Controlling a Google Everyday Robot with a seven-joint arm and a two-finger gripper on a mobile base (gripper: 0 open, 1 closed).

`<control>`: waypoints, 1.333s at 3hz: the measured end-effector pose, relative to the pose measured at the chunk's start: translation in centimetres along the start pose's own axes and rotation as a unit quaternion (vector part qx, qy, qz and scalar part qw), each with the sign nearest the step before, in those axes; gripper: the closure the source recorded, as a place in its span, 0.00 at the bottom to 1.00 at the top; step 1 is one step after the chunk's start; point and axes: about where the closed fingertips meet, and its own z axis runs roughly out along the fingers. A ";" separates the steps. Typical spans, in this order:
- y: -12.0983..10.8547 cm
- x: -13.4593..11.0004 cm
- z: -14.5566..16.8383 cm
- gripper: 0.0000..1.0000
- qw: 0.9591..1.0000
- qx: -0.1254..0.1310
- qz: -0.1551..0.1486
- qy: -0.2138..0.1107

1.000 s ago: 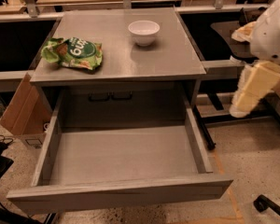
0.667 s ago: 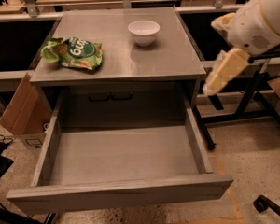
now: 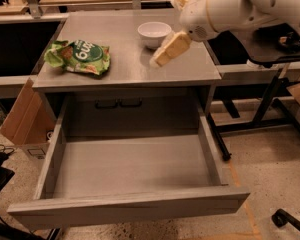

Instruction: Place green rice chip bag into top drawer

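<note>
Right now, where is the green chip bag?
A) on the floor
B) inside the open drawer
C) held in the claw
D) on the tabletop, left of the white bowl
D: the green rice chip bag lies on the tabletop left of the white bowl; the top drawer holds no bag, and the claw hangs over the tabletop beside the bowl, apart from the bag.

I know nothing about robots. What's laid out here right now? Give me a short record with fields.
chip bag: green, lying on the left of the tabletop, not held
drawer: pulled open under the tabletop, nothing inside
gripper: over the tabletop's right half, near the bowl, well apart from the bag
bowl: white, towards the back of the tabletop
</note>
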 end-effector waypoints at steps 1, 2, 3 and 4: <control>-0.6 -0.5 0.3 0.00 1.000 0.012 -0.001 -0.006; -1.2 -1.3 2.5 0.00 1.000 0.007 0.007 -0.014; -2.6 -3.2 7.0 0.00 0.999 0.005 0.025 -0.035; -3.3 -5.4 11.4 0.00 0.998 0.008 0.043 -0.043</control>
